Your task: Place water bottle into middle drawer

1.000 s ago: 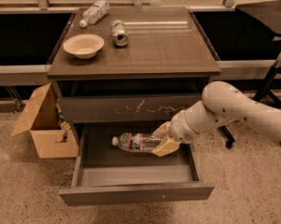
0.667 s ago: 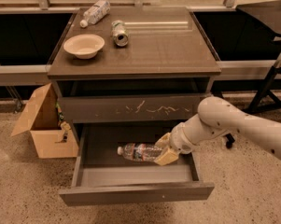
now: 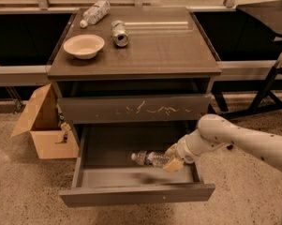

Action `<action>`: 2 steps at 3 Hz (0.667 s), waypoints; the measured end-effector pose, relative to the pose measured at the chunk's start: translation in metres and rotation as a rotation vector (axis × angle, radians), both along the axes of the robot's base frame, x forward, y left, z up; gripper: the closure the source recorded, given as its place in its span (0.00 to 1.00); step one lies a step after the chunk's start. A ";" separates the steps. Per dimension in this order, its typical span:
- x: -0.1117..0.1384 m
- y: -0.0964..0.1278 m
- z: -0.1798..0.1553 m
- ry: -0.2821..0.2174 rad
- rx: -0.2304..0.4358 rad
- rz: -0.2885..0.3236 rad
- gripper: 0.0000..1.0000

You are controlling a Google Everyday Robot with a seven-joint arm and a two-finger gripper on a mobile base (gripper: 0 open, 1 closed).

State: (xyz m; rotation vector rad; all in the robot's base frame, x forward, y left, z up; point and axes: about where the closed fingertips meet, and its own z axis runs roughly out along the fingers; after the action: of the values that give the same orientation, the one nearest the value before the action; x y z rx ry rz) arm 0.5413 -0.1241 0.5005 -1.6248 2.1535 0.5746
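The water bottle (image 3: 149, 158), clear with a white cap pointing left, lies on its side low inside the open middle drawer (image 3: 136, 194). My gripper (image 3: 172, 158) reaches in from the right and is shut on the bottle's base end, over the drawer's right half. The drawer is pulled out wide, its plain front panel toward the camera and its smooth grey inside showing. Whether the bottle rests on the drawer floor or hangs just above it I cannot tell.
The drawer above (image 3: 136, 108) is closed and bears whitish scratches. On the cabinet top stand a bowl (image 3: 84, 45), a metal can (image 3: 119, 33) and another clear bottle (image 3: 95, 12). An open cardboard box (image 3: 43, 124) sits on the floor to the left. A dark stand (image 3: 267, 86) is at right.
My gripper has carried the bottle down and toward the front of the drawer, lower inside it than a second ago. The arm has dropped with it.
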 end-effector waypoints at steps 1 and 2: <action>0.014 -0.016 -0.029 0.010 -0.016 -0.037 1.00; 0.029 -0.025 -0.048 0.019 -0.035 -0.049 0.81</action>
State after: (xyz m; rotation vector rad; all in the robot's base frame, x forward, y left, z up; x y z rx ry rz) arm 0.5708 -0.1486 0.4527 -1.5859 2.2227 0.5427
